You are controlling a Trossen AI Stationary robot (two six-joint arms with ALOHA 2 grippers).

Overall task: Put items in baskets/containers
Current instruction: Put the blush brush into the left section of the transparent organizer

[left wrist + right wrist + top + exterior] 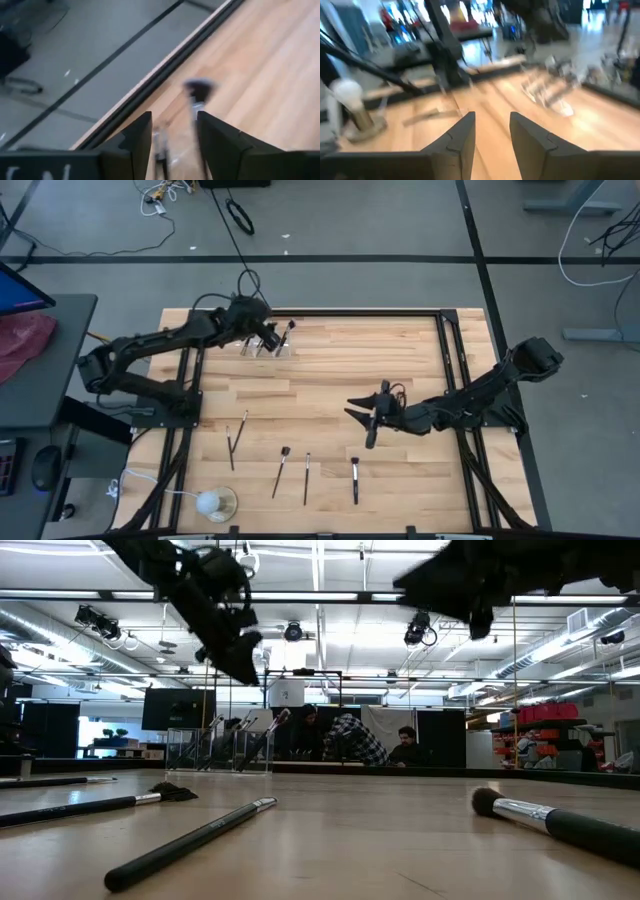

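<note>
A clear plastic holder (268,343) stands at the table's far edge, left of middle, with several dark brushes (289,330) upright in it. It also shows in the low view as holder (220,748). My left gripper (258,325) hangs open just above it. In its wrist view one brush head (199,87) shows beyond the gap between the left gripper's (174,137) fingers. Several brushes (281,470) lie flat near the table's front. My right gripper (352,408) hovers open over the table's middle right, and the right gripper (492,132) has nothing between its fingers.
A white bulb on a tan round base (212,502), with a cord, sits at the front left corner. Black frame rails (448,370) run along the table's sides. People sit in the room beyond the far edge (350,740). Bare wood lies between holder and loose brushes.
</note>
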